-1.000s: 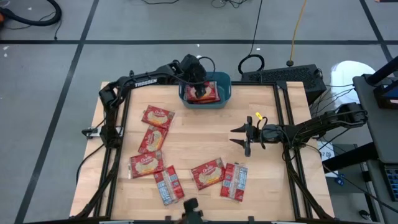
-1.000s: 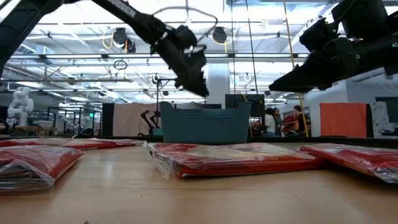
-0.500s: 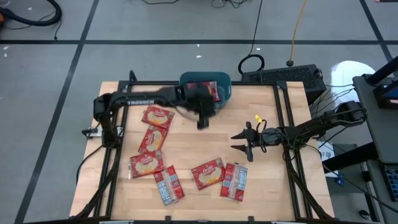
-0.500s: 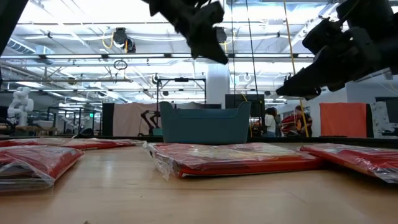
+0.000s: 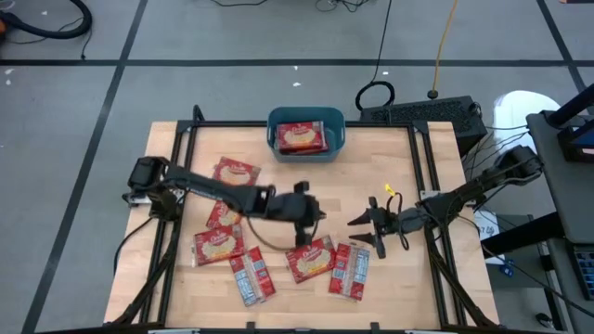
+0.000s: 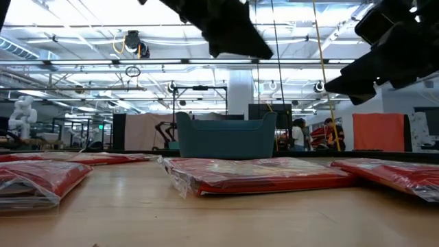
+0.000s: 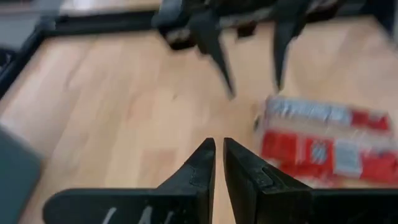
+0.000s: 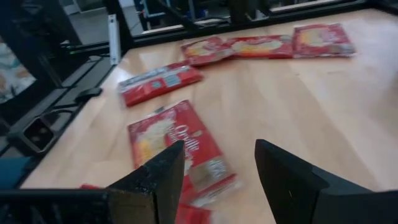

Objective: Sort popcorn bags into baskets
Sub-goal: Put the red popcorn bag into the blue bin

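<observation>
Above the near-centre flat red plastic popcorn bag [image 5: 309, 259], the left end effector [image 5: 303, 219] hovers nearly closed and empty, apparently positioned to pick it up for the teal-blue plastic basket [image 5: 338, 127], while the right end effector [image 5: 364, 223] waits open just beside.

Layout, high view: we find the basket [image 5: 306, 135] at the table's [image 5: 390, 167] far edge, popcorn bags stacked inside. We count three bags [image 5: 226, 210] in a column at left and three [image 5: 310, 259] along the near edge, two [image 5: 349, 270] side by side.
</observation>
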### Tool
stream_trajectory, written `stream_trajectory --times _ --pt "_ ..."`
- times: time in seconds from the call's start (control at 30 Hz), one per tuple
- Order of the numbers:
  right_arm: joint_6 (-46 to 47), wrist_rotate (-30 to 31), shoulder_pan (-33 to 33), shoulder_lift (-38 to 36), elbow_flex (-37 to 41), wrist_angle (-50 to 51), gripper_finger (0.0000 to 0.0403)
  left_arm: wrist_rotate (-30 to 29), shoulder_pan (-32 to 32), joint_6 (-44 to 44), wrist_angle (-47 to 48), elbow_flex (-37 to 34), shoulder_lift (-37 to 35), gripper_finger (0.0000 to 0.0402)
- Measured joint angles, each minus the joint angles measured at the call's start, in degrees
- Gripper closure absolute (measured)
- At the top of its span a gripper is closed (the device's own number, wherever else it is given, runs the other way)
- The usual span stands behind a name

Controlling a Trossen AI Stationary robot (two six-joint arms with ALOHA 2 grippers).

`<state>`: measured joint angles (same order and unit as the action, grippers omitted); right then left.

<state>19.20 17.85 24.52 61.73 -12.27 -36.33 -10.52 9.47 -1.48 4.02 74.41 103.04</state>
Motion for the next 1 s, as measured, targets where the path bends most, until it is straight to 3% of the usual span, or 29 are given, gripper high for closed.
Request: stream_trajectory --times 0.13,0.33,0.57,0.87,1.0 --pt "0.3 0.5 3.1 0.0 -1.3 0.5 0.0216 -3.6 4.7 -4.0 -8.5 -4.9 0.0 0.0364" --pt "-1.5 4.8 7.1 0.1 -4.6 4.0 0.0216 -10.8 10.0 -12.0 -12.5 -9.3 0.0 0.0364" --pt "-1.5 6.4 9.1 2.8 -6.9 4.2 0.0216 -19.4 15.1 -12.9 -16.4 -12.5 -0.1 0.0364" --pt "-1.8 6.2 8.3 10.1 -9.0 3.6 0.0216 -21.5 16.8 -16.6 -34.2 -24.7 0.0 0.0364" --pt "-1.3 6.4 7.1 13.9 -8.9 0.0 0.0216 -21.6 16.8 -20.0 -37.4 -28.9 0.0 0.0364"
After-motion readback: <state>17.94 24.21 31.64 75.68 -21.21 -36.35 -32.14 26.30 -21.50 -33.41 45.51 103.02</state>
